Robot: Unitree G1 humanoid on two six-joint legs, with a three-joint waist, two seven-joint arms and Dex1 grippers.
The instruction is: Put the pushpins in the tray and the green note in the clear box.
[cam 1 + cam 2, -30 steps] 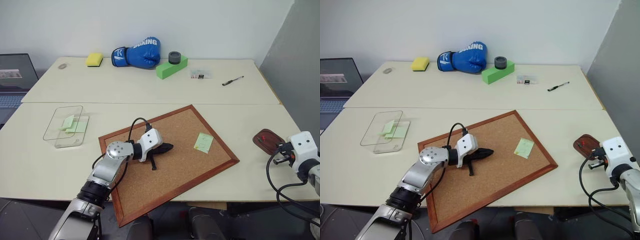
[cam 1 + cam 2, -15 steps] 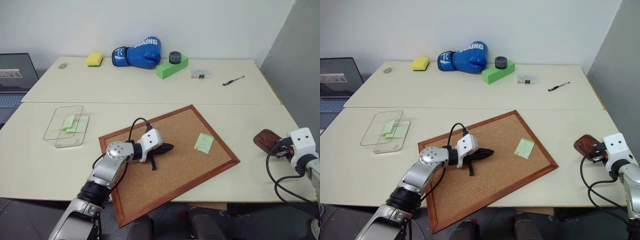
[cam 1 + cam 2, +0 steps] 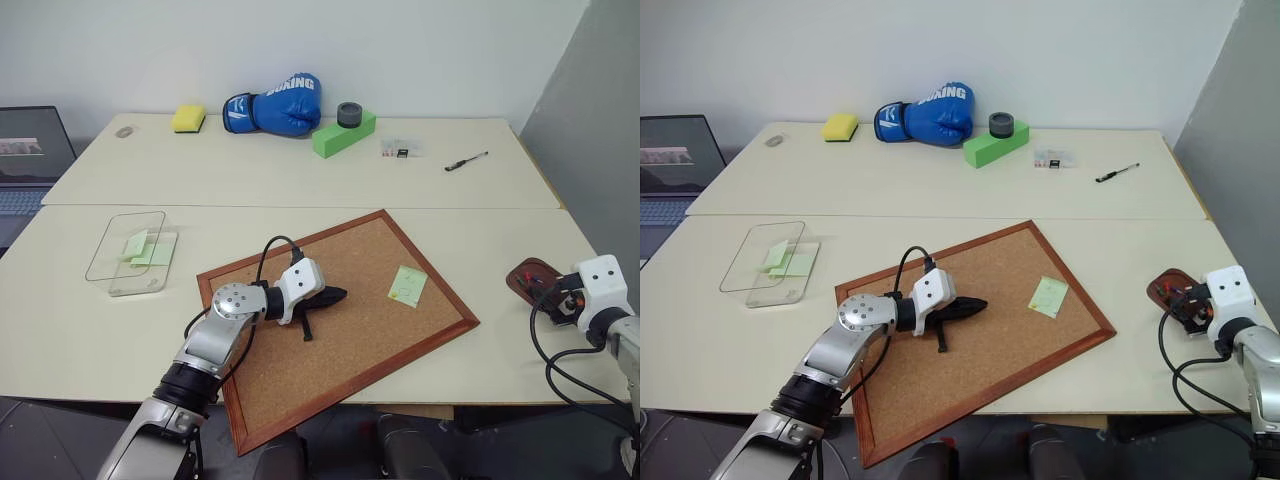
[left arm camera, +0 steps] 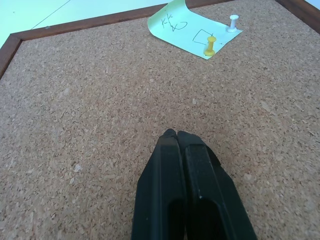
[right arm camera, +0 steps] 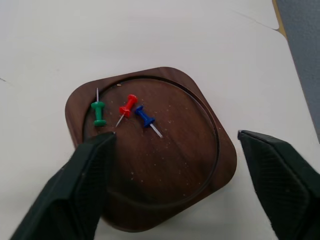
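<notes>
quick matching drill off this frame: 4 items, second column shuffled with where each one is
Items:
1. yellow pushpin
2. green pushpin
3. left tool
4. pen

Places:
A. lying in the tray
B. on the far table, right end
C. stuck through the green note on the corkboard
D. shut, over bare cork

Pairs: 1-C, 2-A, 3-D, 4-B
</notes>
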